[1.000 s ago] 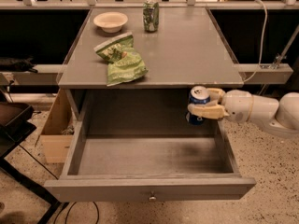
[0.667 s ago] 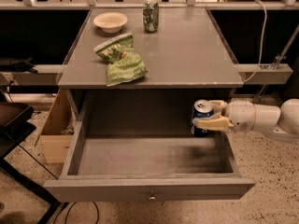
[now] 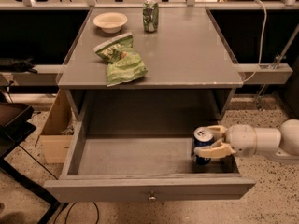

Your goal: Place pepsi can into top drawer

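Note:
The top drawer (image 3: pixel 140 155) is pulled wide open below the grey cabinet top; its flat front panel has a small round knob (image 3: pixel 152 198). The pepsi can (image 3: pixel 202 145), dark blue with a silver top, stands upright inside the drawer at its right front corner, its base at or just above the floor. My gripper (image 3: pixel 211 140) reaches in from the right over the drawer's side wall. Its cream fingers (image 3: pixel 212 150) are closed around the can.
On the cabinet top (image 3: pixel 187 55) lie a green chip bag (image 3: pixel 120 59), a white bowl (image 3: pixel 110 21) and a green can (image 3: pixel 150 15) at the back. A wooden box (image 3: pixel 55 134) stands left of the drawer. A dark stand (image 3: pixel 14 125) is at far left.
My gripper has carried the pepsi can downward and a little toward the front, from the level of the drawer's opening to low inside its right front corner.

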`<state>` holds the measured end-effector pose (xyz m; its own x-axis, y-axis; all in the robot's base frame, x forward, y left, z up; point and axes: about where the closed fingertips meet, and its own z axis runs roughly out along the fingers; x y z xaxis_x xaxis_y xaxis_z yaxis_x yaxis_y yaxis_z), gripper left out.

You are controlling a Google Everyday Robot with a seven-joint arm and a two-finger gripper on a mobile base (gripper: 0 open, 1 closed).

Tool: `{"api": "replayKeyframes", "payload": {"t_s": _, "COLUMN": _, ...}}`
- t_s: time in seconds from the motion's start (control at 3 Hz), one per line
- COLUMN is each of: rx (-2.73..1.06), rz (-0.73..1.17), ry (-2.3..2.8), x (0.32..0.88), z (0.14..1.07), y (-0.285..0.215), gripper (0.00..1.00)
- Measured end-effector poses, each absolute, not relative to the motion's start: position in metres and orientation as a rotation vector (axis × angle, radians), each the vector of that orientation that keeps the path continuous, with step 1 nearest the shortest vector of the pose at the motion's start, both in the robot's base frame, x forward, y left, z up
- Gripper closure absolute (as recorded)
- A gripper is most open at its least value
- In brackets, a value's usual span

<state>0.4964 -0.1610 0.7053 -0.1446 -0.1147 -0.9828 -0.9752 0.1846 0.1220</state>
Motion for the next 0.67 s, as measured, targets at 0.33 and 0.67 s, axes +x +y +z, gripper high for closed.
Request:
{"api": "replayKeyframes", "payload": {"t_s": 0.33, "rx": -1.106, "rz": 1.118, "ry": 1.480, "x": 0.4771, "z": 0.6902, "y": -0.1408, "gripper": 1.00}}
{"api": "replayKeyframes", "payload": {"t_s": 0.67, "rx": -1.109, "rz": 1.126, "ry": 1.482, "x": 0.4748, "z": 0.6881, "y": -0.1379, "gripper": 0.81}}
